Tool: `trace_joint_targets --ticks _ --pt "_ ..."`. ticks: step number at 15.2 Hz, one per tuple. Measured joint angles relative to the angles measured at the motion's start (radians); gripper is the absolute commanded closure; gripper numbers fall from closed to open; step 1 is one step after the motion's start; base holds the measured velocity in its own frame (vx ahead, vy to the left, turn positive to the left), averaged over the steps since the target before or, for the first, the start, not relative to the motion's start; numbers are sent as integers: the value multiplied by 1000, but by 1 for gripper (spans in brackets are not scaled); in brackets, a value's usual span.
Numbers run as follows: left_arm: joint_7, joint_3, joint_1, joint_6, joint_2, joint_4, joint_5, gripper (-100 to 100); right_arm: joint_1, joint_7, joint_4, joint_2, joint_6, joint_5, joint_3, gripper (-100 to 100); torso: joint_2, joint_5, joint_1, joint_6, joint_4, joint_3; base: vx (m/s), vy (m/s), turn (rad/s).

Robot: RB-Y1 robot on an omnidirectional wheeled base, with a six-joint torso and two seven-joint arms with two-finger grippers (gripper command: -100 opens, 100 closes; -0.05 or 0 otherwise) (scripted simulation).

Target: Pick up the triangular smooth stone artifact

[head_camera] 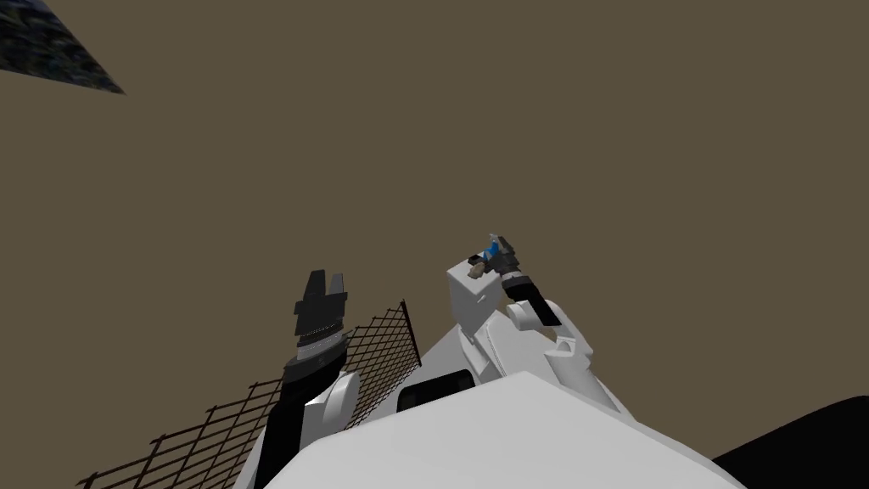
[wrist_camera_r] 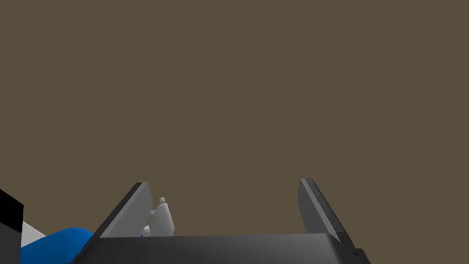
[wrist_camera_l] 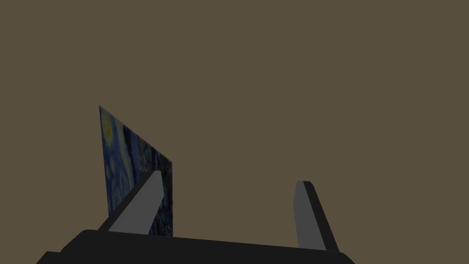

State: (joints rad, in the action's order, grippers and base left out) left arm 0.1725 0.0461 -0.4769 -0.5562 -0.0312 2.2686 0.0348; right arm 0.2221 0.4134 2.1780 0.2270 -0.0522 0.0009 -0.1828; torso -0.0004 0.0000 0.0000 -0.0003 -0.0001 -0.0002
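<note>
Brown flat surface (head_camera: 509, 127) ahead; left pincer (wrist_camera_l: 229, 178) and right pincer (wrist_camera_r: 224, 181) both gape open

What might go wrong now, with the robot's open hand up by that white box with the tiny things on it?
1. The right gripper is open with mostly brown wall and a bit of something white showing between its fingers, so shutting now would probably catch nothing.
2. The small tan thing and a blue thing sit close together on the white box, so the fingers might bump or grab the wrong one, or push the tan one off.
</note>
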Motion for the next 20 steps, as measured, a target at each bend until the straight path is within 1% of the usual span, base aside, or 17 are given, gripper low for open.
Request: trace_joint_targets --ticks 2,4,6,8,9,11,12,14,16,18,20 --pt "0 0 0 0 0 0 0 0 -16 32 -8 8 42 10 -15 -100 0 0 0 0 0 0 -2 3 63" --pt "0 0 0 0 0 0 0 0 -40 70 -35 19 74 22 -39 -100 0 0 0 0 0 0 -2 2 53" --pt "0 0 0 0 0 0 0 0 -55 93 -42 23 110 28 -47 -100 0 0 0 0 0 0 -1 2 36" --pt "0 0 0 0 0 0 0 0 -83 128 -58 35 150 40 -69 -100 0 0 0 0 0 0 -1 2 69" --pt "0 0 0 0 0 0 0 0 -89 142 -61 37 170 43 -75 -100 0 0 0 0 0 0 -1 4 88" --pt "0 0 0 0 0 0 0 0 -119 181 -80 48 216 56 -100 -100 0 0 0 0 0 0 0 2 60" --pt "0 0 0 0 0 0 0 0 -130 196 -87 46 237 63 -103 -100 0 0 0 0 0 0 -1 4 94" --pt "0 0 0 0 0 0 0 0 -165 233 -117 59 279 77 -130 -100 0 0 0 0 0 0 1 2 70" --pt "0 0 0 0 0 0 0 0 -169 260 -120 57 314 84 -138 -100 0 0 0 1 0 0 1 2 31" --pt "0 0 0 0 0 0 0 0 -197 298 -141 70 350 95 -163 -100 0 0 0 0 0 0 0 2 75" --pt "0 0 0 0 0 0 0 0 -211 324 -147 73 391 100 -171 -100 0 0 0 0 0 0 0 2 40"
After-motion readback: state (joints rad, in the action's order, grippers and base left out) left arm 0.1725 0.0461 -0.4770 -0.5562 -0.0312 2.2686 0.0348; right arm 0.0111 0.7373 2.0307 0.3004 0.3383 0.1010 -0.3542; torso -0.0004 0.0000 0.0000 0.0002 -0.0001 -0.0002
